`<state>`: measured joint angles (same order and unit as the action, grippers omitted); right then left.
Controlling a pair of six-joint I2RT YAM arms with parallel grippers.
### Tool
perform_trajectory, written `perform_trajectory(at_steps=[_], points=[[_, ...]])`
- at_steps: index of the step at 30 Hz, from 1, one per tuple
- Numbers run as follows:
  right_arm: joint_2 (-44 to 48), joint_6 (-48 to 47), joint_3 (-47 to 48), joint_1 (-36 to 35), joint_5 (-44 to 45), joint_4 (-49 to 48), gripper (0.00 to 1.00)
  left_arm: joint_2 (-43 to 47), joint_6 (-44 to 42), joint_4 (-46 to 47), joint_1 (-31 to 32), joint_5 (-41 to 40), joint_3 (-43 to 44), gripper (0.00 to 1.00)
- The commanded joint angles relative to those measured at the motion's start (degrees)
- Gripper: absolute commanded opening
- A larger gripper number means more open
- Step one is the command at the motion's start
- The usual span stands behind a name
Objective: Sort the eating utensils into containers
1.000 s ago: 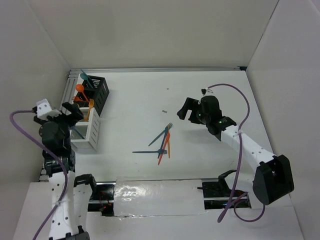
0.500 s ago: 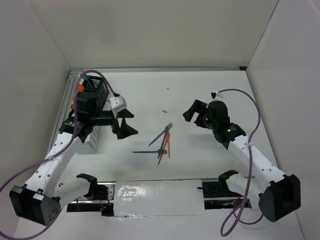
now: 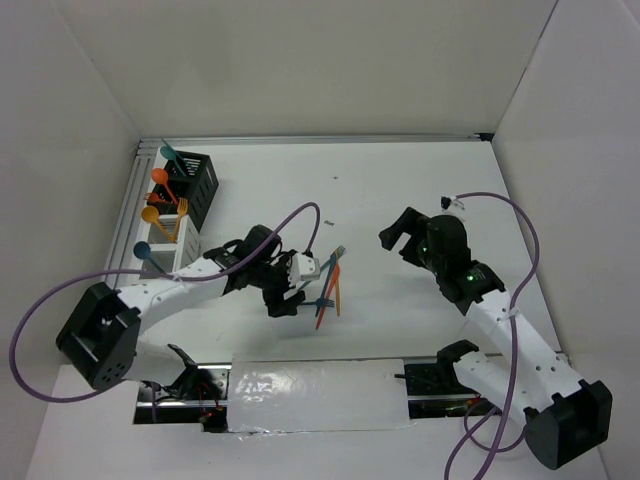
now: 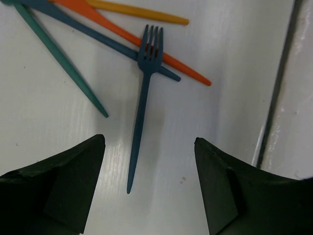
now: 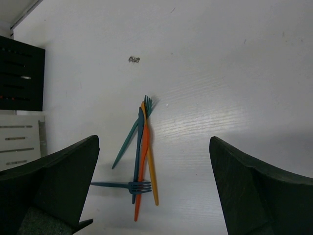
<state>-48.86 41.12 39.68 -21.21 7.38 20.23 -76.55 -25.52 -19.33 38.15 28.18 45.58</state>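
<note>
L gripper: jaws spread wide, straddling the handle of the dk-blue fork w/o touching it. The fork's tines at 12 cross the utensil pile. R gripper: jaws wide, empty, at 2 o'clock of the pile. Black caddy and white caddy at 10 o'clock.

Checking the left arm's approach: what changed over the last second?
Left end effector swung from the white caddy across to the middle of the table and now hangs open over the dark blue fork; nothing gripped. Right end effector drifted slightly right, open throughout. The loose forks, the white caddy and the black caddy did not move.
</note>
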Motion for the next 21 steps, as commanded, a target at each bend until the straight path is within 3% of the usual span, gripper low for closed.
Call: perform_trajectory(at_steps=[1, 8, 21], points=[[0.0, 1.1, -0.9, 0.3, 1.4, 0.1, 1.0, -3.1, -0.5, 5.4, 0.2, -2.6, 2.8, 0.86], [0.3, 1.0, -2.0, 0.4, 1.9, -0.5, 1.0, -8.9, 0.0, 9.3, 1.7, -5.7, 4.0, 0.8], [3.3, 1.9, -3.8, 0.5, 3.5, 0.5, 1.0, -12.5, -1.0, 13.4, 6.4, -2.6, 3.5, 0.74]])
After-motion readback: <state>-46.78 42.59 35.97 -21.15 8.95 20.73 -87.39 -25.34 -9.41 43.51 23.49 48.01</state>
